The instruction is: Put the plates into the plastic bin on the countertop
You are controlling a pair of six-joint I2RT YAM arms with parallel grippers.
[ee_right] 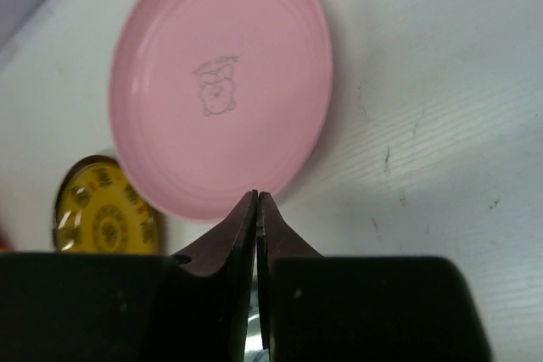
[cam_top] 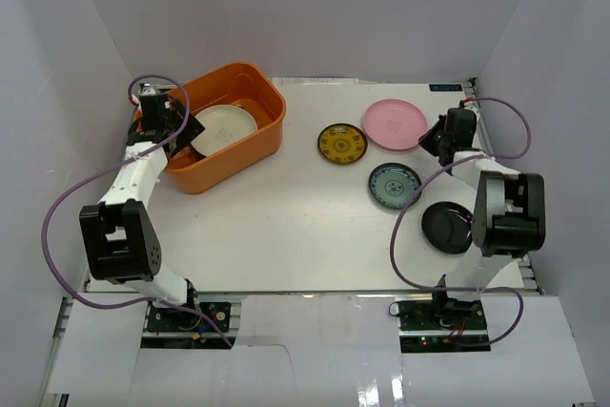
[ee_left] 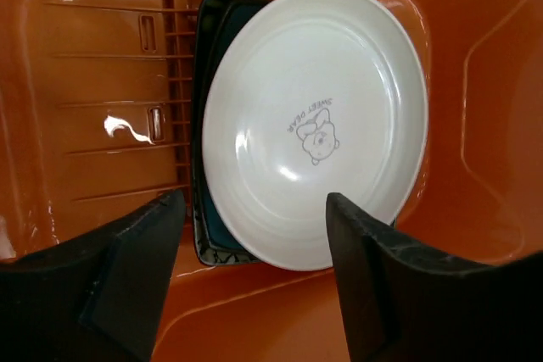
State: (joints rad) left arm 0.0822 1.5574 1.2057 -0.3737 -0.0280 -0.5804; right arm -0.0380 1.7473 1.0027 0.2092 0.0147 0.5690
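The orange plastic bin (cam_top: 259, 77) stands at the back left of the white countertop (cam_top: 286, 226). Inside it the round cream plate (cam_top: 225, 128) lies on the teal square plate (ee_left: 211, 225), which lies on the black floral square plate (ee_left: 215, 257). My left gripper (cam_top: 189, 131) hangs open and empty over the bin's left end, by the cream plate's edge. My right gripper (cam_top: 427, 143) is shut and empty, its tips at the pink plate's near edge (ee_right: 221, 82). The pink plate (cam_top: 394, 124), gold-patterned plate (cam_top: 342, 145), blue-green plate (cam_top: 395, 185) and glossy black plate (cam_top: 446, 227) lie on the countertop.
White walls enclose the countertop on the left, back and right. The right arm's upper links stand over the black plate's right edge. The gold-patterned plate (ee_right: 102, 218) lies just left of the pink one in the right wrist view. The bin's slotted floor (ee_left: 102, 82) shows left of the stack.
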